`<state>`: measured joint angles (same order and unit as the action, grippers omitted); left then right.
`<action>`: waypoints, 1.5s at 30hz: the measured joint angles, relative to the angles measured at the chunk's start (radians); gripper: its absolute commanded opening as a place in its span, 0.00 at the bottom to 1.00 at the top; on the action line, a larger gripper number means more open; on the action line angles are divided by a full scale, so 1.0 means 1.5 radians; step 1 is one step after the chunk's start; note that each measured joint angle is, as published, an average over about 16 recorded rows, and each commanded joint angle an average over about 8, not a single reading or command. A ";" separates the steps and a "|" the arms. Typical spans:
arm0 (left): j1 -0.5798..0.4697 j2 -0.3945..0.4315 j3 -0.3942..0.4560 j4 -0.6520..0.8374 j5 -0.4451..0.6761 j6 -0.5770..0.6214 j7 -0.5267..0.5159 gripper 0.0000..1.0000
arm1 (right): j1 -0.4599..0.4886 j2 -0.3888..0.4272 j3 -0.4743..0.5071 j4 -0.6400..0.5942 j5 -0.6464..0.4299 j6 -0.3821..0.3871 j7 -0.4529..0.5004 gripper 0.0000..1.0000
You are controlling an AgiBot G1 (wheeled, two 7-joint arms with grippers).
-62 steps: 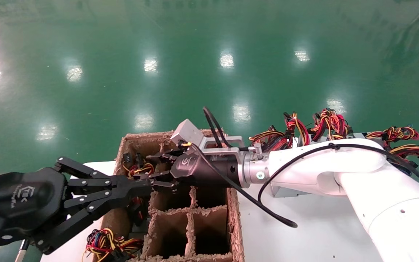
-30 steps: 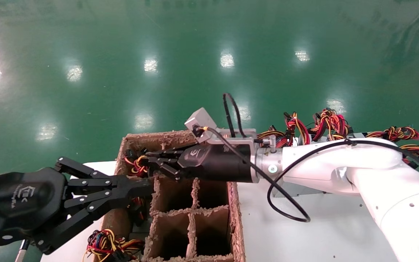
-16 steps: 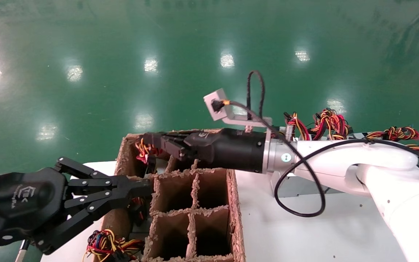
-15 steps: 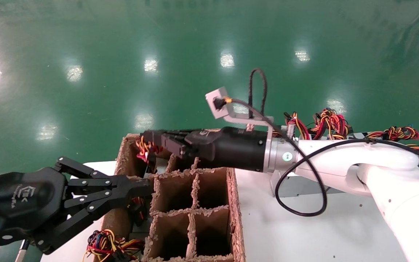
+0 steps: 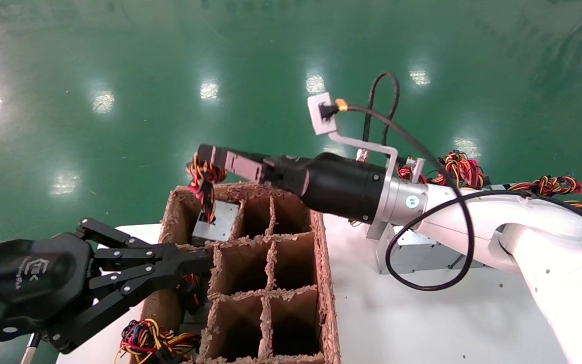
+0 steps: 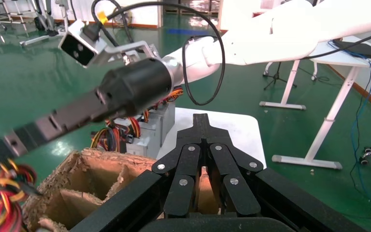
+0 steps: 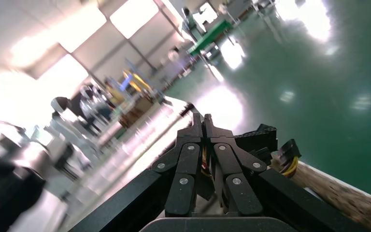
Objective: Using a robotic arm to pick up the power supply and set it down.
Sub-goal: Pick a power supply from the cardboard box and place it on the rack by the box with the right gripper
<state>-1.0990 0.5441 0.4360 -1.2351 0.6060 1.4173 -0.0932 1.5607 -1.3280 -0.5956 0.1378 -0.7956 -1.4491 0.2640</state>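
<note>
power supply (image 5: 215, 221) | hangs under right fingers (image 5: 209, 156) | fingers closed on its wire bundle (image 5: 202, 174)

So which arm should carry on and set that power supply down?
The right: its gripper already grips the wire bundle, the power supply hanging from it inside the cardboard crate. The left gripper idles beside it.

The floor (image 5: 119, 60) is glossy green; the divided box (image 5: 291, 283) is rough, fibrous brown cardboard; the power supply (image 5: 216, 228) is dull sheet metal.

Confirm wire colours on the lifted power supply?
Red, yellow and black wires; head view shows them best.
</note>
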 measured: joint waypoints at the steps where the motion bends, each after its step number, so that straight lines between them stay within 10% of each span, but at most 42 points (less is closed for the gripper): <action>1: 0.000 0.000 0.000 0.000 0.000 0.000 0.000 0.00 | 0.000 0.000 0.003 -0.002 0.006 -0.003 0.007 0.00; 26: 0.000 0.000 0.000 0.000 0.000 0.000 0.000 0.00 | 0.040 0.032 0.060 0.064 0.101 -0.048 0.096 0.00; 45: 0.000 0.000 0.000 0.000 0.000 0.000 0.000 0.00 | -0.027 0.203 0.118 0.330 0.156 0.069 0.172 0.00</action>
<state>-1.0990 0.5441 0.4360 -1.2351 0.6060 1.4173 -0.0932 1.5206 -1.0236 -0.4188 0.6321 -0.5609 -1.3459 0.5219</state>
